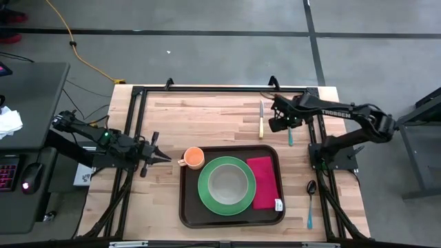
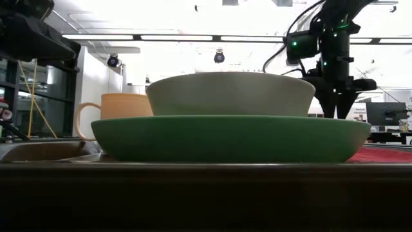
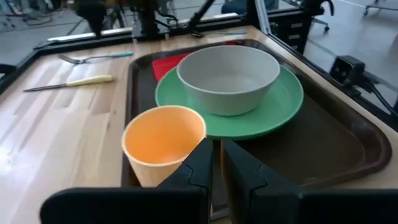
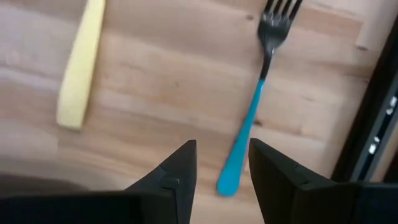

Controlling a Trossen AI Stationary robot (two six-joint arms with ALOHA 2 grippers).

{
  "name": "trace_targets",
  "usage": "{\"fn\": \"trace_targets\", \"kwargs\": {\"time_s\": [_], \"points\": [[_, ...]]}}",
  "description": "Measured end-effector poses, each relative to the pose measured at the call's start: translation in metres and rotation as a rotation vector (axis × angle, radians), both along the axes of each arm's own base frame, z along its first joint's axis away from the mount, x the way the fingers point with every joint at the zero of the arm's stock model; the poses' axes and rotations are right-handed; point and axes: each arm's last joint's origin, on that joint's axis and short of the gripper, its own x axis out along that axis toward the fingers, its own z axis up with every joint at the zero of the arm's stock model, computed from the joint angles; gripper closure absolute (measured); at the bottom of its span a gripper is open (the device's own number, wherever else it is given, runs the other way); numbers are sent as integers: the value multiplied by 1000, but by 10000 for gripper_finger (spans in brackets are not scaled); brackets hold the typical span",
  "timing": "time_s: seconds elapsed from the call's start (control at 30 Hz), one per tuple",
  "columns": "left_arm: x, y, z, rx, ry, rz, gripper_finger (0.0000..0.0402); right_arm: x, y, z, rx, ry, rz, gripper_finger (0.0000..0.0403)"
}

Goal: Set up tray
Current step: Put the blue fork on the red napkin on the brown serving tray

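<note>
Tray sitting at the table's near middle, loaded, with both arms hanging clear of it.

From above, the tray [image 1: 232, 219] is carrying a green plate [image 1: 227, 186] with a bowl [image 1: 228, 182], a red napkin [image 1: 260, 182] at 3 o'clock, an orange cup [image 1: 193, 158] at 10. The left gripper [image 1: 162, 157], fingers nearly closed on nothing, is pointing at the cup. The right gripper [image 1: 281, 124], open and empty, is hovering over the fork's handle; its arm reads "TROSSEN". A spoon [image 1: 310, 203] is lying at 3 o'clock, off the tray. Low down, plate and bowl are blocking most of the room.
</note>
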Motion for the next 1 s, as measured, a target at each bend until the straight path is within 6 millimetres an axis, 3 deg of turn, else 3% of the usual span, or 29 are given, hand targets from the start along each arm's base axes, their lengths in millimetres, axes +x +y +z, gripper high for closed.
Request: {"fn": "trace_targets", "kwargs": {"time_s": [0.37,1.0], "points": [[0,-1,-1,60,-2,-45,339,-12,-26,0,-19,-40,-41,279],[-13,5,0,101,-43,-58,339,-5,-37,-21,20,60,-36,279]]}}
